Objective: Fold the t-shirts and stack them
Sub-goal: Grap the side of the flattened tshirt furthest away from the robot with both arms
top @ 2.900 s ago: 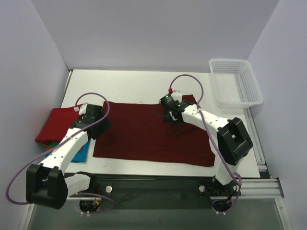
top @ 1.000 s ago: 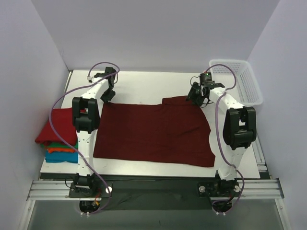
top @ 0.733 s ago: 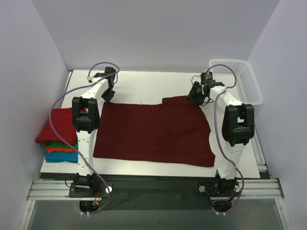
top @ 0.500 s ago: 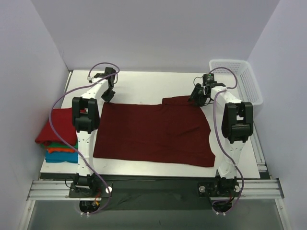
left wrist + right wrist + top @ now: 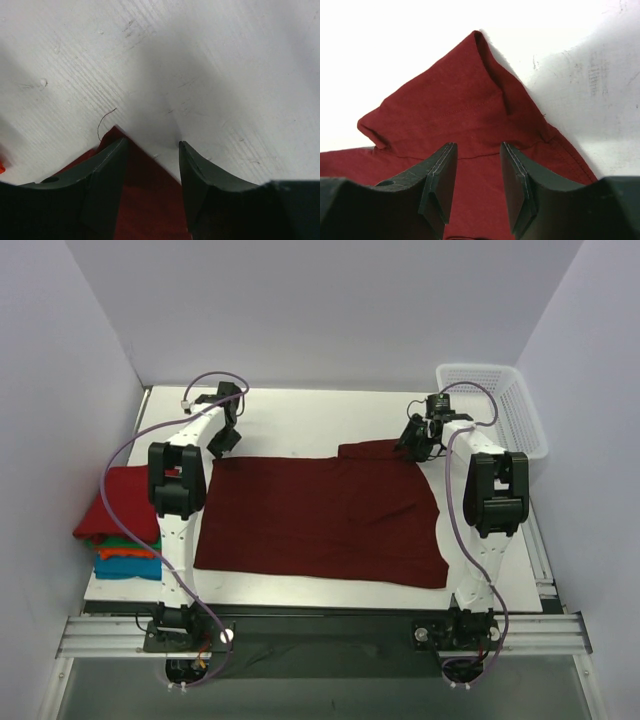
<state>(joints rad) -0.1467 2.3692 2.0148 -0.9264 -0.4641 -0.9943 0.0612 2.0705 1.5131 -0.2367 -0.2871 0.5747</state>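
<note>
1. Maroon cloth covers the middle of the white table [image 5: 300, 410]. One maroon t-shirt [image 5: 320, 515] is spread flat, and its near hem lies close to the table's near edge, between the two arm bases.
2. A stack of folded t-shirts [image 5: 120, 510] is seen at the table's left edge, just beside the spread shirt. A bright red shirt lies on top, with green, orange and blue layers showing beneath it.
3. The left gripper [image 5: 222, 440] is held at the shirt's far left corner. In its wrist view the fingers are parted to a moderate gap and nothing is gripped. The pointed tip of the cloth lies on the tabletop just beyond the left fingertip.
4. The right gripper [image 5: 412, 440] is held over the far right sleeve, which is rumpled into a raised ridge. Its fingers are parted about as far as the left gripper's, and nothing is held; red fabric shows through the gap.
5. The step in hand is judged to be the pick-up of the two far corners for a first fold. The next move would need both sets of fingers to be lowered and closed on cloth alone. The far edge could then be carried toward the near hem, with both sides kept level.
6. A white mesh basket [image 5: 497, 456] stands at the far right corner of the table, apart from the shirt. No garment can be seen inside it.
</note>
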